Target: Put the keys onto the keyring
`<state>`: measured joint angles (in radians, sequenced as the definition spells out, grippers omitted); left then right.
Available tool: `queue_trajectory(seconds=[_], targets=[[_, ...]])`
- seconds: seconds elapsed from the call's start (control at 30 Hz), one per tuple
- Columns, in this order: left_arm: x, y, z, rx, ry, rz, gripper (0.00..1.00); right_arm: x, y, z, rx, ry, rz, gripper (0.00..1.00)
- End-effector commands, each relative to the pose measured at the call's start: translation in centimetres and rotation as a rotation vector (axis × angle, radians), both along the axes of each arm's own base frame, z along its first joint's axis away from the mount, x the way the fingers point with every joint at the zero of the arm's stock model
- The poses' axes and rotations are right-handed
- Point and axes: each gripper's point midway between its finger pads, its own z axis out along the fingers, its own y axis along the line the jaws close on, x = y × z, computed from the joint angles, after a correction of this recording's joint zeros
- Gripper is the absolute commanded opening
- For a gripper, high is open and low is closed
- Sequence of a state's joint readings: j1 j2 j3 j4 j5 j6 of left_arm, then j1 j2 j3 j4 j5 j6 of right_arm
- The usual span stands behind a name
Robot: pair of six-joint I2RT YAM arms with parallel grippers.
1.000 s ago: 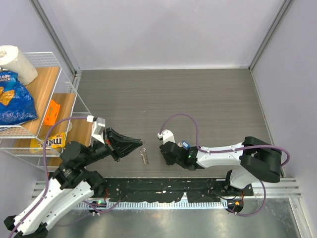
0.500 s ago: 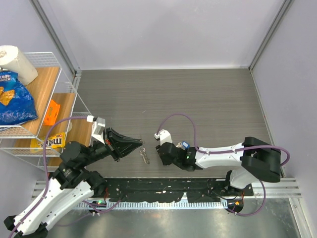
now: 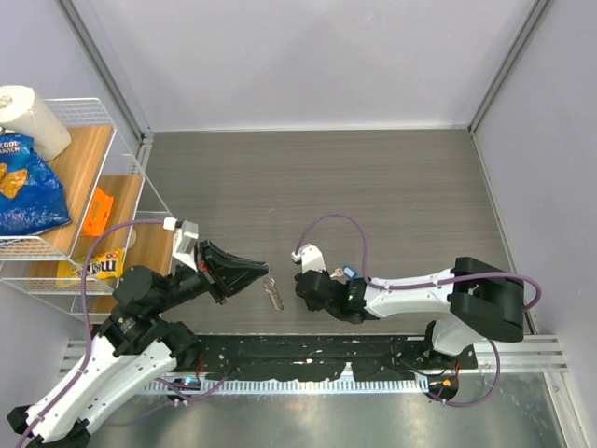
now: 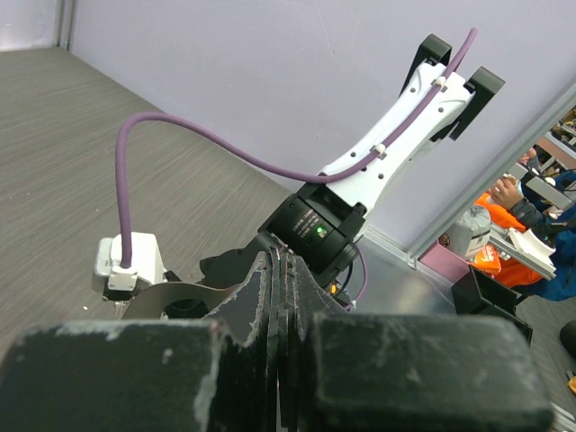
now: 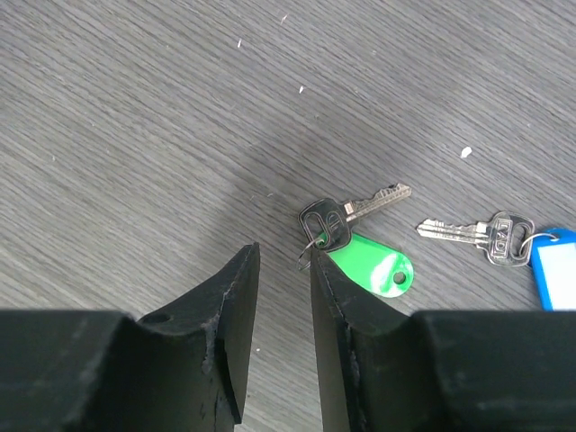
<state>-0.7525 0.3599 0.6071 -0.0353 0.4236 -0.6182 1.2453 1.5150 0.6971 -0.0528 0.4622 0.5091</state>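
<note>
One green key [image 5: 373, 261] flat on the table [image 5: 135, 108], its small ring just beside the right gripper [image 5: 283, 259]; blue key [image 5: 499, 238] close by on its far side. Right fingers slightly apart, nothing between. Left gripper [image 3: 264, 269] pressed together, tips holding the keyring [image 3: 272, 295], which hangs from them.
</note>
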Motion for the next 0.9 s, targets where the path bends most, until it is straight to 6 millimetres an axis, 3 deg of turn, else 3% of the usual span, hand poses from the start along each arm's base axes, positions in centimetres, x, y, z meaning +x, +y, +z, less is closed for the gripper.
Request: queue_trajectory(seconds=[0.0,0.87], targets=[[-0.4,0.2,1.6,-0.033,-0.055,-0.01,0.0,0.4,0.3,2.6,0.089,-0.05,-0.049,0.36],[-0.4,-0.1,1.7,-0.033,-0.05,-0.025,0.0,0.6,-0.3,-0.1,0.022,-0.027,-0.103,0.35]])
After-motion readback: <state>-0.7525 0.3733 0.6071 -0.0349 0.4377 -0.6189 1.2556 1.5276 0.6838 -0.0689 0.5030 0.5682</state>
